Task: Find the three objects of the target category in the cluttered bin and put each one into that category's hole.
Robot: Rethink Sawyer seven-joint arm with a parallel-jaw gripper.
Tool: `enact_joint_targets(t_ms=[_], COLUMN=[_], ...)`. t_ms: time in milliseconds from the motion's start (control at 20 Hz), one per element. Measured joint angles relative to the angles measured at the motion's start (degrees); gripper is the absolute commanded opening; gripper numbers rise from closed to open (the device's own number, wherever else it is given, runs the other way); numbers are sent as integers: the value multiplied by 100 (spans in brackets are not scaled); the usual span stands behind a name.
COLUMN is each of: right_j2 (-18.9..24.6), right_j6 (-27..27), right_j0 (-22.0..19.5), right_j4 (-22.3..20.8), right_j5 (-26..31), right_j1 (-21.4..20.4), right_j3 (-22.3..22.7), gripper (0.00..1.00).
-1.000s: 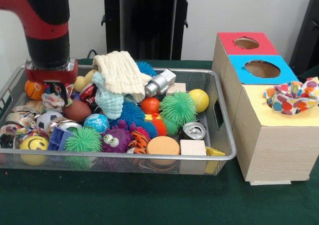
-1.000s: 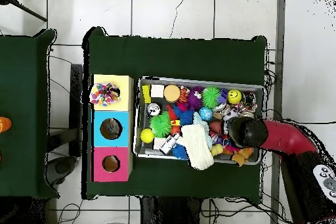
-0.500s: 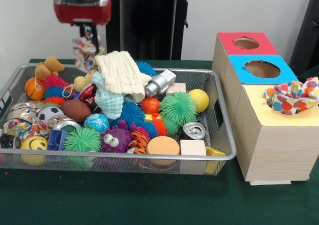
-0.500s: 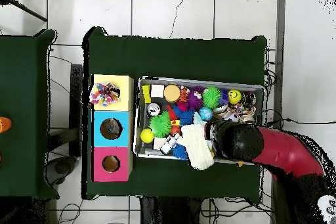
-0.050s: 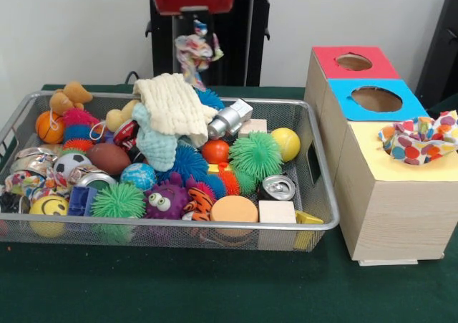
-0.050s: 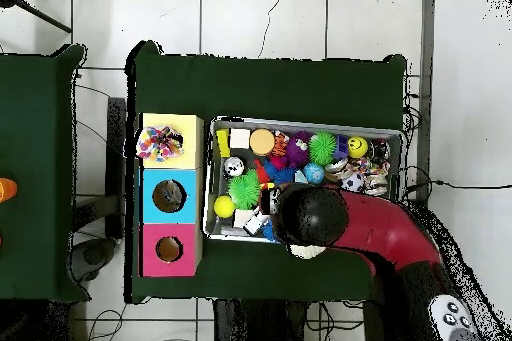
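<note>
In the front view, the red-and-black robot hand hung at twelve o'clock above the wire mesh bin, closed on a crumpled scrap of multicoloured patterned cloth. The scrap dangled clear of the clutter, just above the cream waffle-weave cloth on top of the heap. Its long axis ran vertical, the pinched end up and the loose end pointing down at six o'clock.

The step in hand looked like the carry from bin to box. At three o'clock stood the wooden sorting box, whose yellow section already held a polka-dot fabric bundle (so fabric seemed to be the target category). The blue hole and red hole stood empty. The next move would call for travel toward three o'clock, keeping the hanging tail above the bin's rim, then release over the yellow section.

In the overhead view, the red arm covered the bin's six o'clock side, hiding hand and scrap. The box lay at nine o'clock of the bin on the green worktop, the yellow section toward twelve.
</note>
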Motion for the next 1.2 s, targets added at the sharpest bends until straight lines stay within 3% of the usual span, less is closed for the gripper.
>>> enact_joint_targets(t_ms=[600,1000,1200], right_j2=[-69,-81,-238], right_j6=[345,709,959], right_j0=[699,1240,1744], right_j4=[849,1627,2007], right_j5=[-1685,-1723,-1435], right_j1=[617,715,680], right_j3=[883,1013,778], gripper=[0,0,0])
